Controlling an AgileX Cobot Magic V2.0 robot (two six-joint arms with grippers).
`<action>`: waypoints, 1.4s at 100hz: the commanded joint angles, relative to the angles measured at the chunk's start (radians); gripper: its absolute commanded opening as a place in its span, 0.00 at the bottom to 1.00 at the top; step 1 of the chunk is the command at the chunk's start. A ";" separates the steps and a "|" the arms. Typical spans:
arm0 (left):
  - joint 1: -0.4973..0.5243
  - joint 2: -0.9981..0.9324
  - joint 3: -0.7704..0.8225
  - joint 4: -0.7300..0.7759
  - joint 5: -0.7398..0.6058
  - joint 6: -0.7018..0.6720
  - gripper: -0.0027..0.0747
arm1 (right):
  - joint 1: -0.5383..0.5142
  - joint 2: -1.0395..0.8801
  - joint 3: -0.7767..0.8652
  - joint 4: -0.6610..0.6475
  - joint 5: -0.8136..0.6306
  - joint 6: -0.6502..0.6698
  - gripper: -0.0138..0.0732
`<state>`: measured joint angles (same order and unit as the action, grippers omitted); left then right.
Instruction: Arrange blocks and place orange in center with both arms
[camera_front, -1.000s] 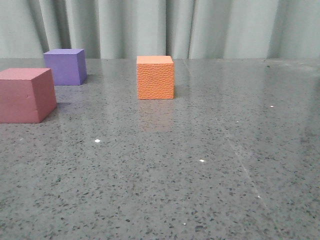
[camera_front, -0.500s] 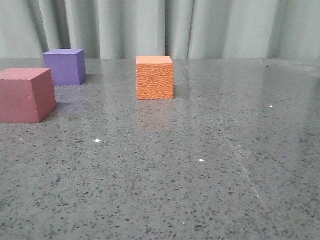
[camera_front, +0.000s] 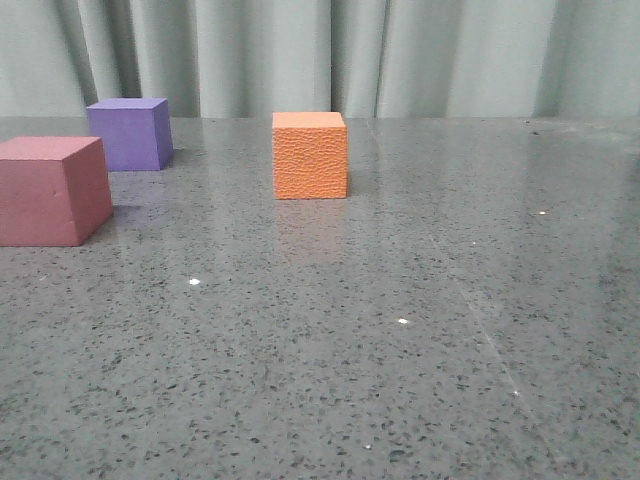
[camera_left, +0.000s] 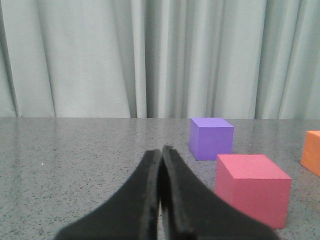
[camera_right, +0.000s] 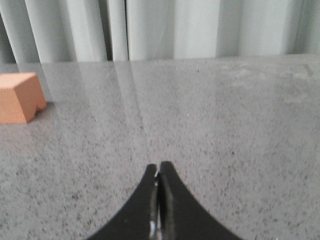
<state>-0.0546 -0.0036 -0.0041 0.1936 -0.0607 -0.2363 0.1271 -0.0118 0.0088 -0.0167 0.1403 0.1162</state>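
Note:
The orange cube (camera_front: 311, 155) with its pebbled skin stands upright near the middle of the table. A purple cube (camera_front: 130, 133) sits farther back on the left, and a pink-red cube (camera_front: 52, 190) lies nearer, at the left edge of the front view. Neither arm shows in the front view. In the left wrist view my left gripper (camera_left: 161, 150) is shut and empty, with the pink-red cube (camera_left: 252, 189), the purple cube (camera_left: 211, 138) and a slice of the orange cube (camera_left: 312, 151) beyond it. My right gripper (camera_right: 158, 166) is shut on nothing, the orange cube (camera_right: 19, 97) well off to one side.
The blocks rest on a dark grey speckled tabletop (camera_front: 400, 330) with a glossy sheen. A pale green-grey curtain (camera_front: 400, 55) hangs along the table's far edge.
The three blocks keep their places. The front view has shifted by a pixel or two at most; nothing else differs.

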 joint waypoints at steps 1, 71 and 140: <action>0.003 -0.033 0.053 -0.006 -0.075 0.001 0.02 | -0.005 -0.019 0.007 0.007 -0.117 -0.009 0.08; 0.003 -0.033 0.053 -0.006 -0.075 0.001 0.02 | -0.005 -0.019 0.005 0.007 -0.107 -0.009 0.08; 0.003 -0.033 0.048 -0.006 -0.091 0.001 0.02 | -0.005 -0.019 0.005 0.007 -0.107 -0.009 0.08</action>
<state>-0.0546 -0.0036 -0.0041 0.1936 -0.0607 -0.2363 0.1271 -0.0118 0.0270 -0.0150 0.1222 0.1146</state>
